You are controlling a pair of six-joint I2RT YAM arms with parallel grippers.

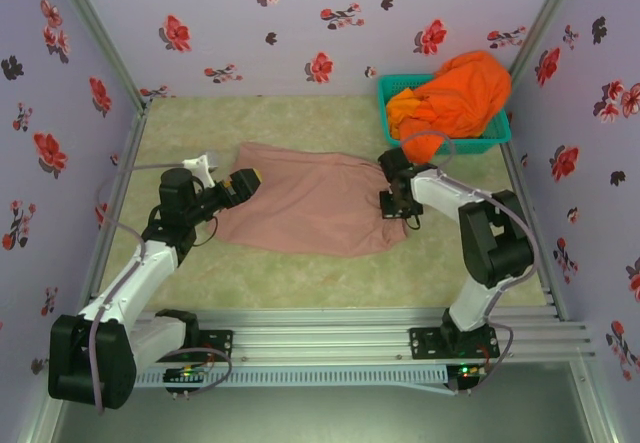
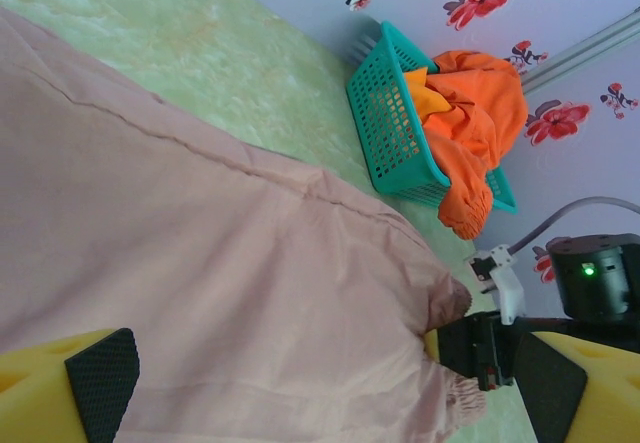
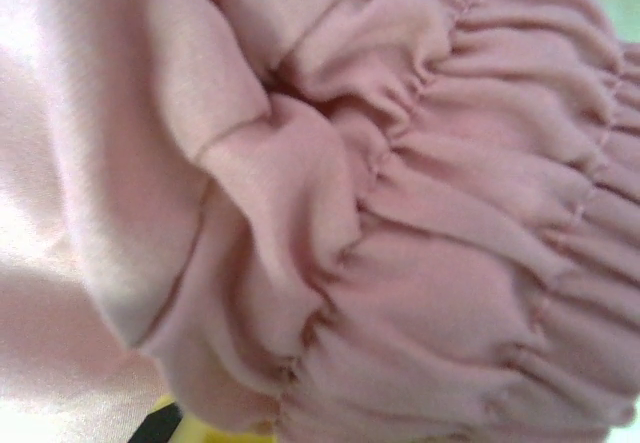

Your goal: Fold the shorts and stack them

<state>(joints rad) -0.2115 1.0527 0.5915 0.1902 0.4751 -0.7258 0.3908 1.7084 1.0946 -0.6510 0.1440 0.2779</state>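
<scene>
The dusty pink shorts lie spread flat on the green mat. My right gripper is shut on their gathered waistband at the right edge. In the right wrist view the bunched pink elastic presses close, with a sliver of yellow finger below it. My left gripper hovers open over the shorts' left end. Its yellow fingers stand wide apart above the pink cloth. The left wrist view also catches the right gripper pinching the cloth. Orange shorts are heaped in the basket.
The teal mesh basket stands at the back right corner, the orange cloth spilling over its rim. Floral walls close in the back and both sides. Bare mat lies in front of the pink shorts.
</scene>
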